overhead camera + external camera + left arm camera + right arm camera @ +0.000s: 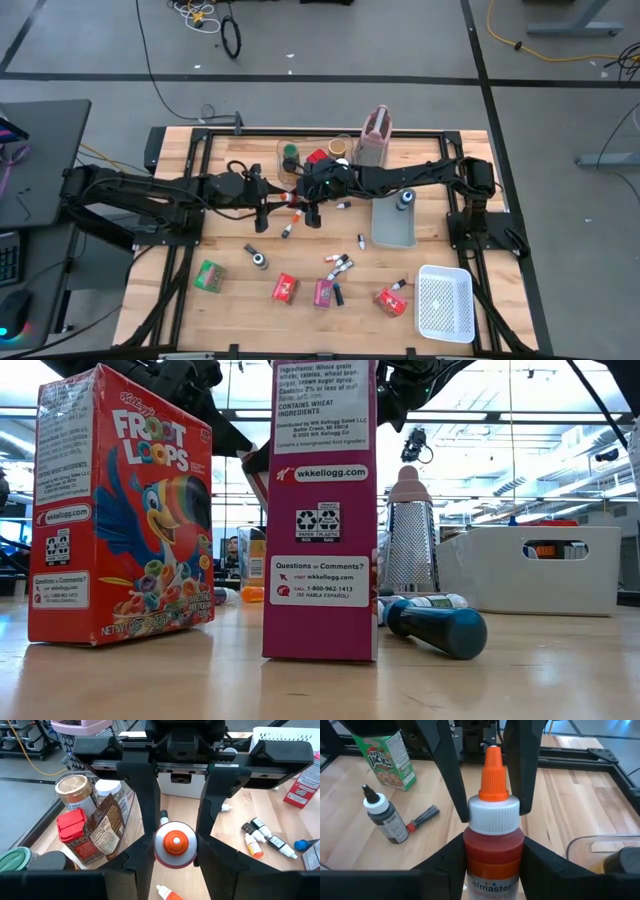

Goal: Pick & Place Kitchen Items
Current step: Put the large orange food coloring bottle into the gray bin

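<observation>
The small orange-capped, white-collared bottle of red liquid (492,827) is held up above mid-table, both claws clamped on it: right gripper (492,855) at the body, left gripper (175,845) around the collar. It looks light, rigid, slippery plastic; the shoulder below the collar seems safest.

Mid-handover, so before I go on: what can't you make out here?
- High view: bottle, in the right gripper at table centre, hidden under both arms; left gripper meets it there.
- Low view: cereal boxes block the handover.
- Right wrist view: bottle's label cut off by the bottom edge.
</observation>
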Controlling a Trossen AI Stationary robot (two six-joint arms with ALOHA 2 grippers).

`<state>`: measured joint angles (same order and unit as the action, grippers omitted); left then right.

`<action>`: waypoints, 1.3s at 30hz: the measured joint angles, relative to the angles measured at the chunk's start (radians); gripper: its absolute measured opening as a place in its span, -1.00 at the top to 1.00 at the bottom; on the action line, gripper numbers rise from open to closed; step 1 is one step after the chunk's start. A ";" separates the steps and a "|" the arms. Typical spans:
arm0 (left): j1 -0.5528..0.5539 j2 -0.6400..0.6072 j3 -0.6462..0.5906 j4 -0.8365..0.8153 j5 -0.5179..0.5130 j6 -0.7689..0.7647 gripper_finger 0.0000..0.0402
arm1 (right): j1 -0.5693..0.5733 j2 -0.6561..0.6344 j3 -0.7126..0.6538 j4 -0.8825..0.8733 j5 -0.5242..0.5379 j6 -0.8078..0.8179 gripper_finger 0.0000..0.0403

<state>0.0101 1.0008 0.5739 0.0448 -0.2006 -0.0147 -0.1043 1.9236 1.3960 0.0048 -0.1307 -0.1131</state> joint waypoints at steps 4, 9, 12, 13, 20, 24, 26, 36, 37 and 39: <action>0.000 0.000 0.000 -0.003 0.010 0.019 0.25 | 0.000 0.000 0.000 -0.005 -0.001 0.011 0.22; 0.000 0.000 -0.002 0.000 0.032 0.079 0.25 | 0.001 -0.002 0.002 -0.021 -0.005 0.026 0.22; 0.000 0.000 -0.002 0.001 0.023 0.103 0.24 | 0.001 -0.002 0.002 -0.028 0.006 0.027 0.22; 0.000 0.000 -0.002 0.005 0.012 0.108 0.22 | 0.001 -0.002 0.002 -0.035 0.018 0.029 0.22; 0.000 0.000 -0.002 0.008 -0.044 0.101 0.06 | 0.000 -0.015 0.002 -0.112 0.144 0.028 0.21; -0.001 0.000 -0.002 0.008 -0.068 0.076 -0.01 | 0.000 -0.053 0.002 -0.224 0.188 0.046 0.21; -0.001 0.000 -0.002 0.008 -0.070 0.070 -0.02 | 0.002 -0.084 0.002 -0.286 0.215 0.080 0.21; 0.000 0.000 -0.002 0.008 -0.074 0.055 0.02 | 0.062 -0.355 -0.012 -0.705 0.543 0.263 0.21; 0.000 0.000 -0.002 0.008 -0.074 0.055 0.03 | 0.076 -0.388 -0.032 -0.714 0.582 0.299 0.21; 0.000 0.000 -0.002 0.007 -0.074 0.055 0.03 | 0.108 -0.456 -0.107 -0.703 0.660 0.369 0.21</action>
<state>0.0097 1.0008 0.5724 0.0521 -0.2749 0.0399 0.0041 1.4672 1.2890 -0.6982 0.5298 0.2555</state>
